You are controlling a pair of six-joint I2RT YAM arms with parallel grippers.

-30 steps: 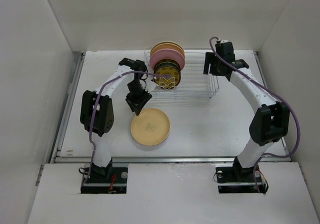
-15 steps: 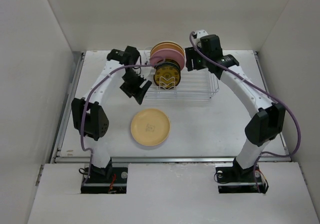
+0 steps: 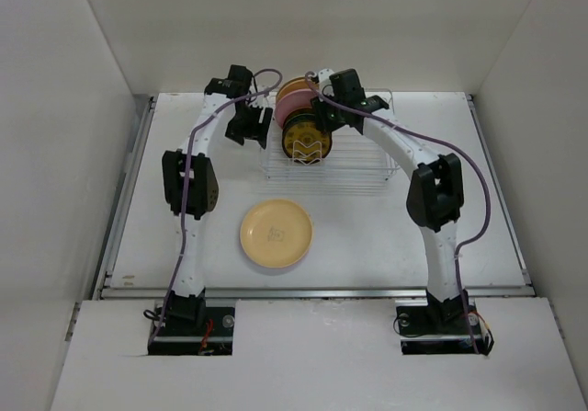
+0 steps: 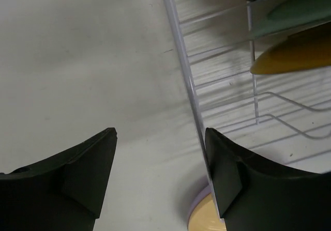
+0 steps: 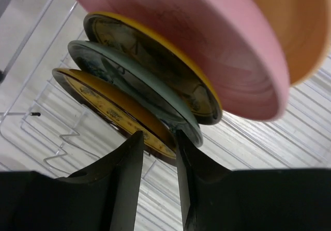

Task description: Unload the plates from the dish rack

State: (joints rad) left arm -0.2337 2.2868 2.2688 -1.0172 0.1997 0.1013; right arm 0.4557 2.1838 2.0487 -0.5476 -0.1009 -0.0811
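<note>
The wire dish rack [image 3: 367,167] holds several upright plates: an orange one [image 3: 308,84] at the back, a pink one [image 3: 308,106], then small patterned ones. In the right wrist view the pink plate [image 5: 196,40], a blue patterned plate [image 5: 129,73] and the front brown-and-yellow plate [image 5: 103,104] show. My right gripper [image 5: 158,134] is narrowed on the front plate's rim, with one finger on each face; it also shows in the top view [image 3: 319,115]. My left gripper [image 3: 250,133] is open and empty at the rack's left end [image 4: 181,50]. A yellow plate [image 3: 276,233] lies flat on the table.
In the left wrist view a lavender rim [image 4: 194,210] shows under a yellow plate, beside my right finger [image 4: 232,179]. White walls enclose the table at the back and on both sides. The right half of the rack holds no plates.
My left gripper moved from the yellow plate on the table to the rack's left end. My right gripper swung left from the rack's right end onto the front plate.
</note>
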